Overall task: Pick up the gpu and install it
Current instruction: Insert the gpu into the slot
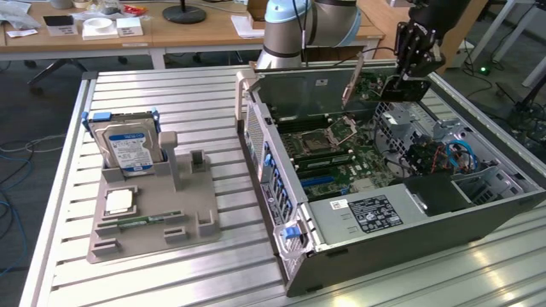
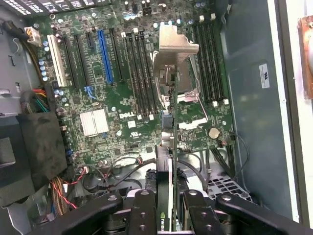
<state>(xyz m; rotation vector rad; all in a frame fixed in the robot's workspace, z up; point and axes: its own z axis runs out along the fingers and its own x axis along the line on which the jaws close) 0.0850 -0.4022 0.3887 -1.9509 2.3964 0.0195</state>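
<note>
Gpu (image 1: 401,91), pinched edge-on in the nearly closed gripper (image 1: 412,71) at the exterior view's upper right above the open computer case (image 1: 384,252) (motherboard (image 1: 341,163) below), should, I judge, be held upright and parallel to the expansion slots (image 2: 104,49).

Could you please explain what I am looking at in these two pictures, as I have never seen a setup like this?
This is a robot arm working on an open computer case that lies on a ribbed metal table. One picture comes from a camera off the arm. The other comes from a camera on the arm's wrist, looking down into the case at the green motherboard.

At the arm's end is a claw. It is closed on the gpu, a thin card, over the open case. In the wrist view the card is edge-on between the black fingers.

On the exterior view's left, a grey holder carries an upright hard drive, a square processor chip and a narrow memory stick.
</note>
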